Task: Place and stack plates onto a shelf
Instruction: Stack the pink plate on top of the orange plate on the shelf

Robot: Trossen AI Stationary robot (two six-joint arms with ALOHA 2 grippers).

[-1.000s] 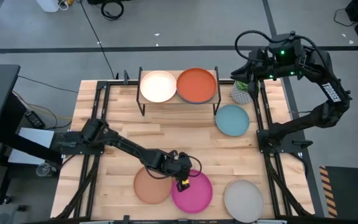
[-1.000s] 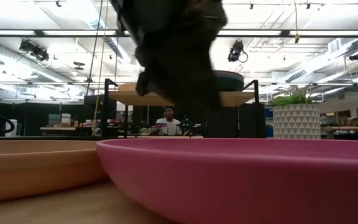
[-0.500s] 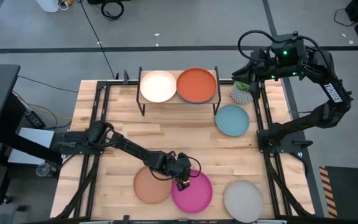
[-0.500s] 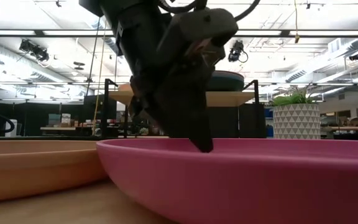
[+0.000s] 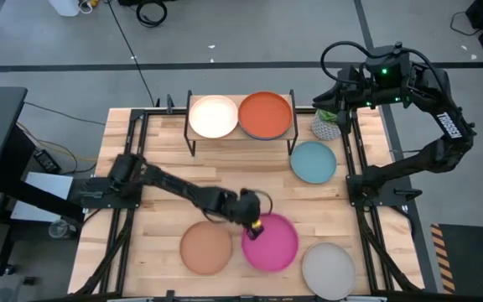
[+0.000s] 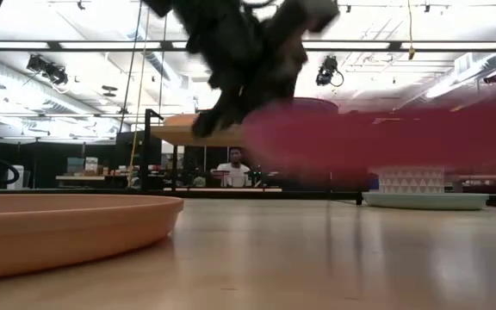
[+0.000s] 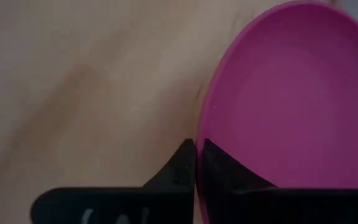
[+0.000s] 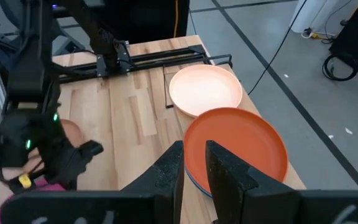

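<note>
1. Left pincer [image 5: 256, 225] grips the near edge of the pink plate [image 5: 270, 242], its two dark fingers [image 7: 185, 165] closed on the rim, one on either side.
2. From table height the pink plate [image 6: 377, 142] shows as a blur clear of the tabletop [image 6: 317, 250], with the left pincer at its edge.
3. Seen from above, the pink plate sits toward the front of the tabletop [image 5: 166, 159], between the tan plate [image 5: 206, 248] and the grey plate [image 5: 329, 268].
4. Its rim is just beside the tan plate's; whether the two touch I cannot tell.
5. The tan plate [image 6: 58, 228] lies flat on the tabletop with nothing on it.
6. The grey plate is flat near the front right corner and is also bare.
7. The shelf [image 5: 241, 126] stands at the back of the tabletop, carrying two loads side by side.
8. On its left half rests the cream plate [image 5: 214, 116], lying flat.
9. On its right half the orange plate [image 5: 265, 113] tops a small stack, with a darker plate's edge showing beneath it.
10. A pale blue plate [image 5: 313, 162] lies flat on the tabletop just right of the shelf's front leg.
11. A small potted plant [image 5: 325, 124] stands behind that plate.
12. Right pincer [image 8: 194, 163] is raised to the right of the shelf, its fingers narrowly apart and holding nothing.
13. A person [image 6: 233, 166] sits far back in the room beyond the tabletop.
</note>
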